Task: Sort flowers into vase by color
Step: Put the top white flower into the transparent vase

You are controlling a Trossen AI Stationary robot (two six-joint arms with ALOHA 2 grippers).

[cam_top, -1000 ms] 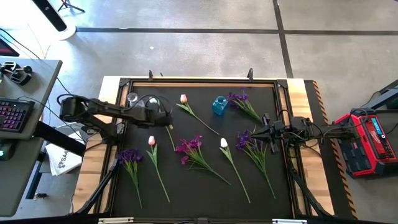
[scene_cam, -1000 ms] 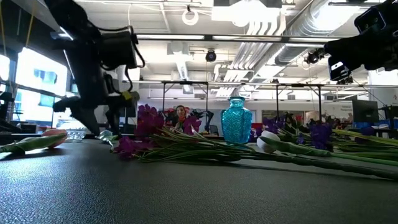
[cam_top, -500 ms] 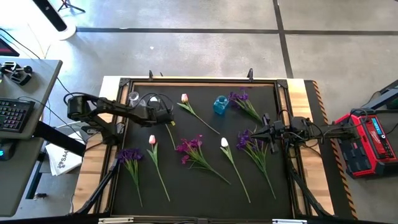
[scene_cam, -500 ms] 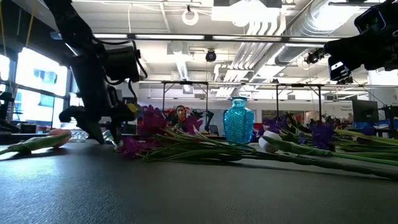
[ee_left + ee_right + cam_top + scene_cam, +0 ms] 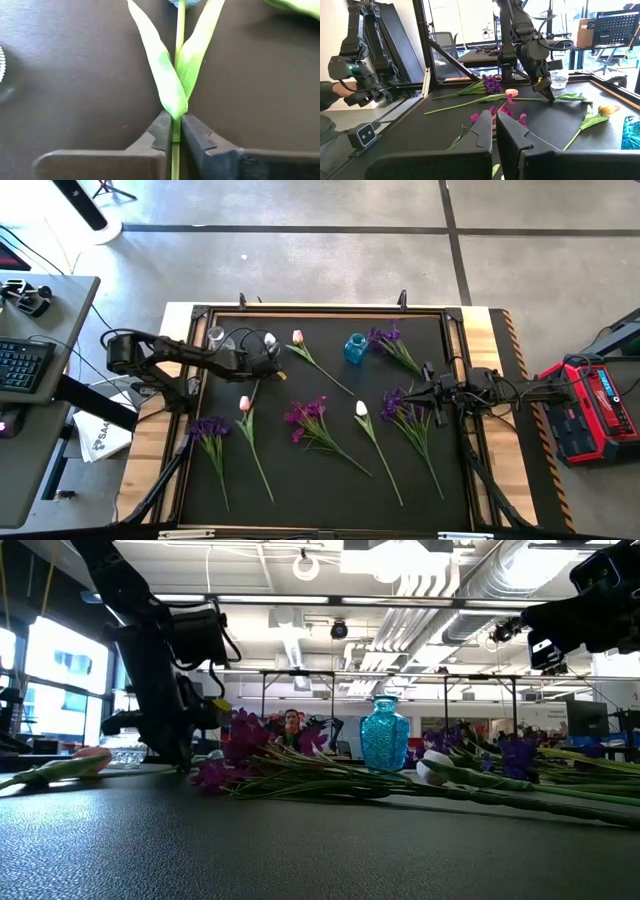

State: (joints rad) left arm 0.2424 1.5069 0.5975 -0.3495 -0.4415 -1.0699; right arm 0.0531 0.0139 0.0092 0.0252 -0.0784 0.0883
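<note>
My left gripper (image 5: 267, 369) is down at the black mat (image 5: 320, 480), far left of centre, shut on a tulip stem (image 5: 179, 50) with two green leaves; its white bud shows just beyond the gripper. The blue vase (image 5: 354, 348) stands at the far middle and a clear glass vase (image 5: 213, 337) at the far left. Pink tulips (image 5: 296, 337) (image 5: 243, 402), a white tulip (image 5: 360, 410) and purple flowers (image 5: 305, 416) lie flat on the mat. My right gripper (image 5: 412, 393) hangs shut above the purple flowers (image 5: 398, 408) on the right, touching nothing. My left gripper pinches the tulip's stem (image 5: 175, 125) between its two fingers, just below the point where the two leaves branch off. The fingers (image 5: 549, 95) come from above, pointing down, and lie across the stem. The stem and leaves lie on the mat.
More purple flowers lie at the near left (image 5: 208, 430) and far right (image 5: 385, 337). The mat has a raised black frame (image 5: 320, 312) on a wooden table. A desk with a keyboard (image 5: 25, 365) stands off the table's left; a red device (image 5: 590, 410) is off its right.
My left gripper has come down onto the mat, shifting a little toward the table's right edge, and has shut on the tulip stem. My right gripper has kept still.
</note>
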